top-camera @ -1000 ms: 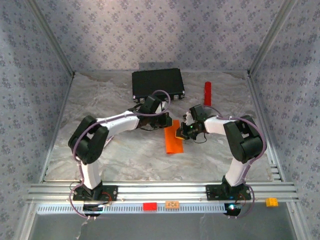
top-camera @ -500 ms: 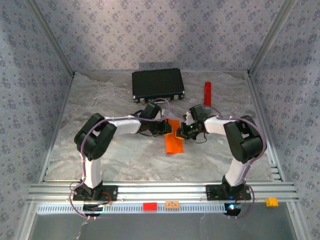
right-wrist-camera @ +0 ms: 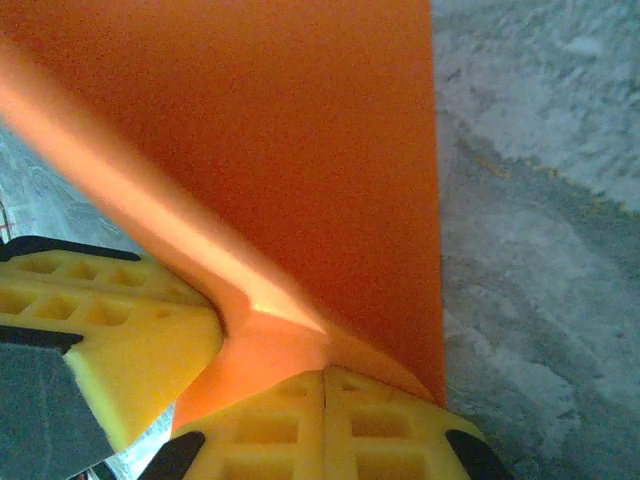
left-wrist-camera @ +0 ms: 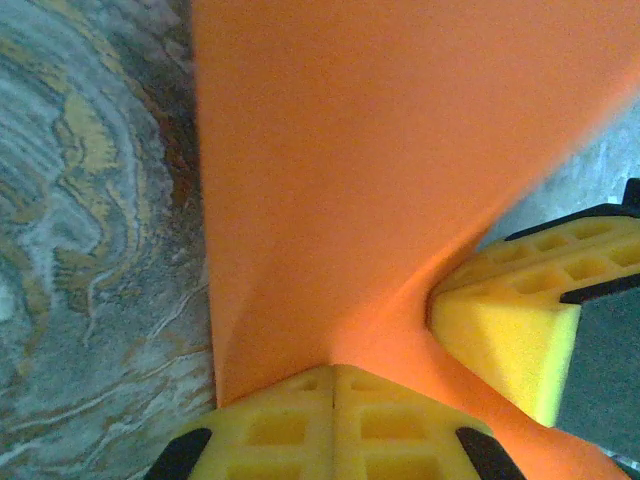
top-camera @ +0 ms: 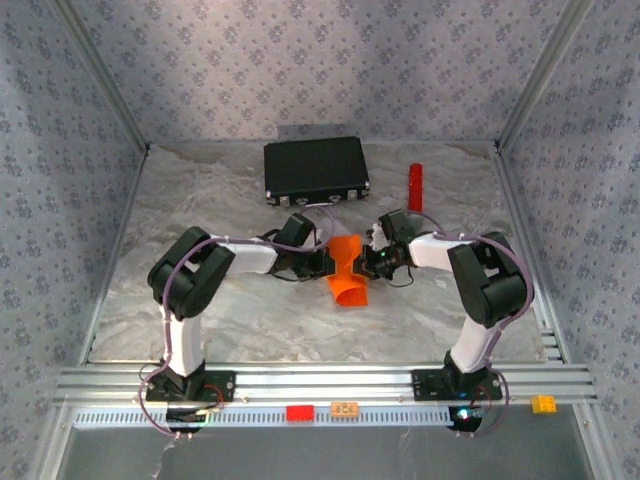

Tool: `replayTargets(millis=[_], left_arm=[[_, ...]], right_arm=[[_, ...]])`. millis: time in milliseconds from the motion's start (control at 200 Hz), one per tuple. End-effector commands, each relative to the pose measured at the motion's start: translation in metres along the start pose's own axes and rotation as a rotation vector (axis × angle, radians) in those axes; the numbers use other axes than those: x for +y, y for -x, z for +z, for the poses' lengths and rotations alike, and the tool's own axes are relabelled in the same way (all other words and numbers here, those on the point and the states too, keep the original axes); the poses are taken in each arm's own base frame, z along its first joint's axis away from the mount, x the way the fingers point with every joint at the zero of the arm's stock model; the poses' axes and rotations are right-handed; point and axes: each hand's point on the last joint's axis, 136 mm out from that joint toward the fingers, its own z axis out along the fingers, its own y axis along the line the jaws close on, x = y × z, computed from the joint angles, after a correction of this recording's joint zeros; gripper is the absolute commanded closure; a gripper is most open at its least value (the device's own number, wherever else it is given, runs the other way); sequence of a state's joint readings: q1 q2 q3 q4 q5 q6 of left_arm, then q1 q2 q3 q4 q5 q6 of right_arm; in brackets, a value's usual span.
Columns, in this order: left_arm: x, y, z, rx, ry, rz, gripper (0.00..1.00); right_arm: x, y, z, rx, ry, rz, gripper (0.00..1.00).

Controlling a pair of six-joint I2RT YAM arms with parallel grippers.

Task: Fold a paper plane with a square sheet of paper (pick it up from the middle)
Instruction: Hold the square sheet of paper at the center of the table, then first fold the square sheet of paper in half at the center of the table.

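Note:
The square sheet of paper (top-camera: 347, 283) is bright orange and lies folded at the middle of the marbled table, its upper part buckled up between my two grippers. My left gripper (top-camera: 323, 262) is shut, with its tips against the paper's left side. My right gripper (top-camera: 371, 262) is shut too and presses from the right. In the left wrist view the orange paper (left-wrist-camera: 350, 150) rises from my shut left gripper (left-wrist-camera: 335, 370), with the right gripper's yellow finger (left-wrist-camera: 500, 335) close by. In the right wrist view the creased paper (right-wrist-camera: 300, 130) meets my shut right gripper (right-wrist-camera: 325, 375).
A black case (top-camera: 315, 168) lies at the back of the table. A red cylinder (top-camera: 415, 186) stands at the back right, just beyond the right arm. Patterned walls close in three sides. Small red (top-camera: 299, 412) and orange (top-camera: 344, 408) blocks sit on the front rail.
My left gripper has come down and moved toward the front, onto the paper. The paper, flat before, has buckled upward between the two grippers. The right arm has stayed put.

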State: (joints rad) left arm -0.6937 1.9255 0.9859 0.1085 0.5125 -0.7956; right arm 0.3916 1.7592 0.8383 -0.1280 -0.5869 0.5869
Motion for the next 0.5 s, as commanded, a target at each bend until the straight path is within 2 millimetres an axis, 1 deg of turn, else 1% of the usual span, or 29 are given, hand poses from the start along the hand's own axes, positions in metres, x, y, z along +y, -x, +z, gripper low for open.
replayTargets(millis=[0,75,110,255,325,385,495], left_arm=[[0.036,-0.014,0.010,0.029,0.084,-0.007,1.00],[0.032,-0.011,0.008,0.023,0.072,-0.004,1.00],[0.026,-0.008,0.005,0.018,0.061,0.000,1.00],[-0.010,0.013,-0.009,-0.014,-0.020,0.022,1.00],[-0.022,0.022,-0.012,-0.021,-0.056,0.030,1.00],[-0.028,0.026,-0.012,-0.019,-0.079,0.035,1.00],[-0.027,0.030,-0.005,-0.010,-0.101,0.019,1.00]], right_arm=[[-0.043,-0.024,0.003,0.047,-0.165,0.088,1.00],[-0.043,-0.025,0.003,0.048,-0.168,0.088,1.00],[-0.043,-0.024,0.003,0.046,-0.167,0.088,1.00],[-0.042,-0.024,0.002,0.044,-0.165,0.085,1.00],[-0.042,-0.024,0.003,0.044,-0.165,0.085,1.00],[-0.042,-0.025,0.003,0.046,-0.165,0.087,1.00],[-0.042,-0.025,0.004,0.047,-0.163,0.087,1.00]])
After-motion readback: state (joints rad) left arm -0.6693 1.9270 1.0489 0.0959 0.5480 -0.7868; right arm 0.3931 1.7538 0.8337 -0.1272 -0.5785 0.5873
